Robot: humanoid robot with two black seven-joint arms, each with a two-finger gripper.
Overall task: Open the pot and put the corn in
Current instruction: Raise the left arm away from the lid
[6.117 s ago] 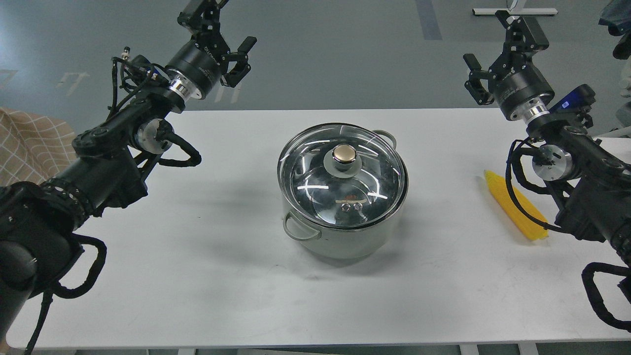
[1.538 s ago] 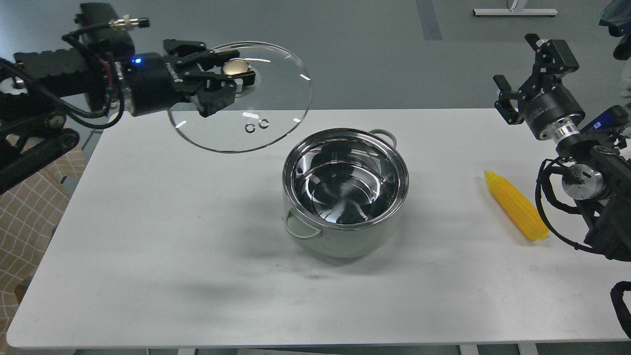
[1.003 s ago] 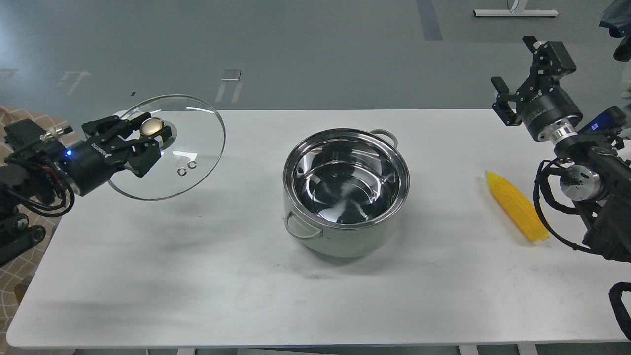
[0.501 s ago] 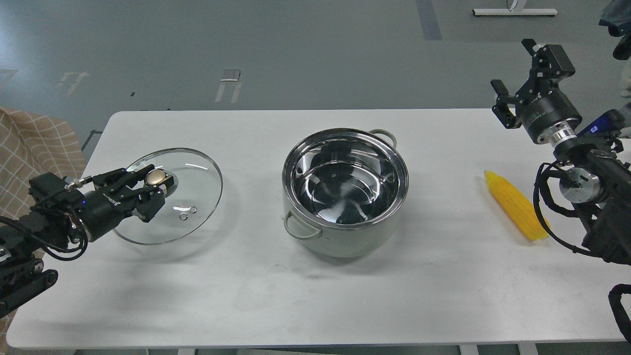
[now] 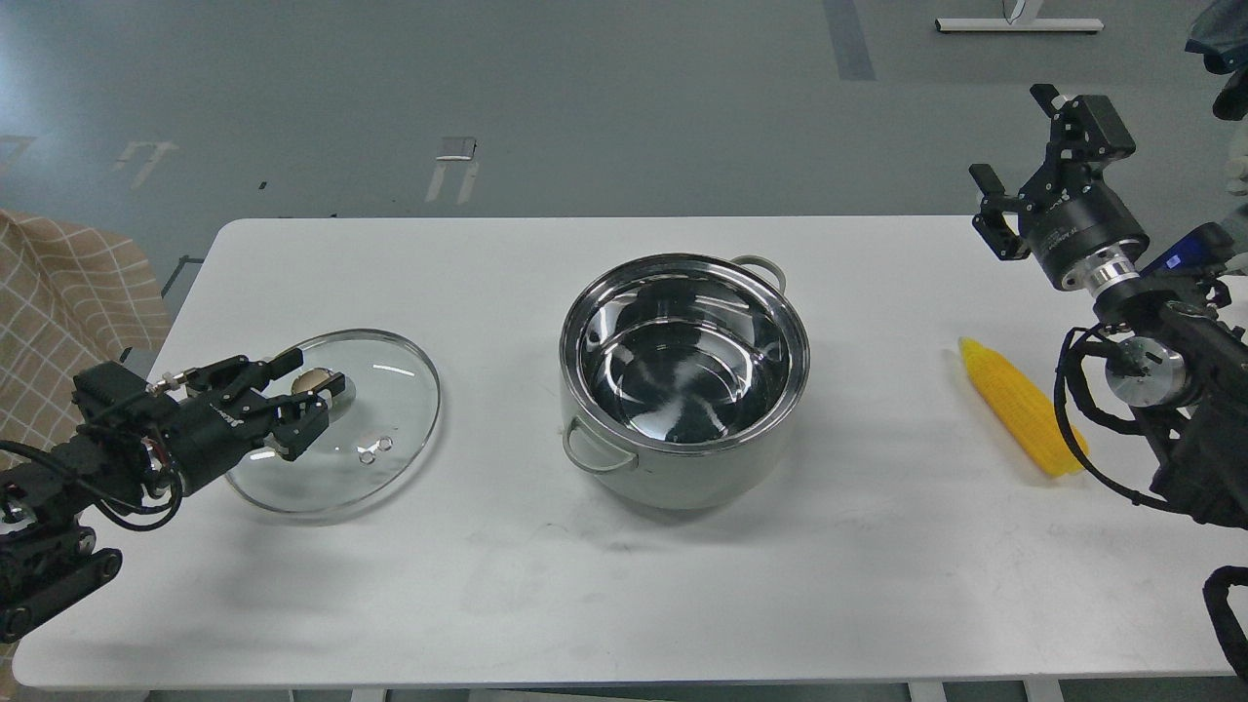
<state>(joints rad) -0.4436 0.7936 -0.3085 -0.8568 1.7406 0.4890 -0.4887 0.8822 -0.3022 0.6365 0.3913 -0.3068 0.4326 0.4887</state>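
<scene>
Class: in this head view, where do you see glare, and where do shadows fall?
Head view: bright streaks glare inside the pot and glint on the lid; soft shadows lie on the table around the pot and beside the corn; everything looks sharp.

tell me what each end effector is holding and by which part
Left end effector grips the glass lid by its gold knob. Right end effector holds nothing.

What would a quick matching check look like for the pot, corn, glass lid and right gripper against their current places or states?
Things:
1. pot
2. corn
3. glass lid
4. right gripper

States:
A. flat on the table's left side, left gripper at its knob
B. raised, open, holding nothing
C. uncovered at table centre
D. lying on the table's right side

Pairs: 1-C, 2-D, 3-A, 4-B
</scene>
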